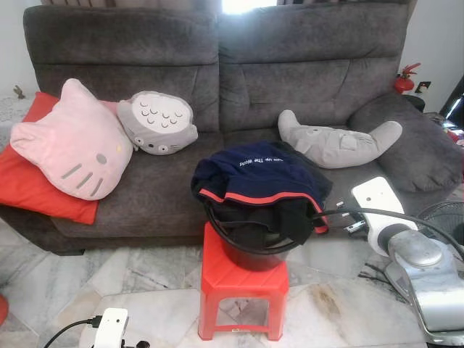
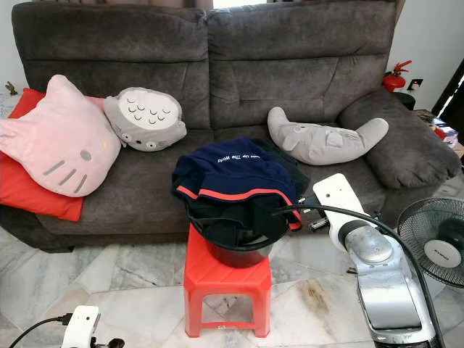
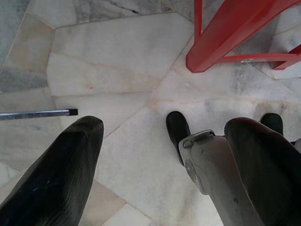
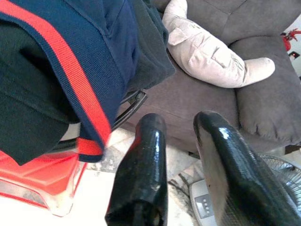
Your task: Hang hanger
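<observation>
A navy shirt with red trim point(image 1: 254, 174), its white lettering too small to read, drapes over a black bucket point(image 1: 250, 250) on a red plastic stool point(image 1: 243, 286). The right gripper point(image 4: 181, 136), fingers slightly parted and empty, hovers beside the shirt's hem. The left gripper point(image 3: 164, 141), open and empty, hangs above the marble floor point(image 3: 117, 70).

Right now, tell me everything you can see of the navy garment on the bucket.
The navy garment is soft knit fabric with a red ribbed band along its lower edge and small white lettering on top. It lies crumpled and draped over the rim of a black bucket, with darker clothing under it. The bucket stands on a red stool before the sofa. The right gripper is close beside it, not touching.
</observation>
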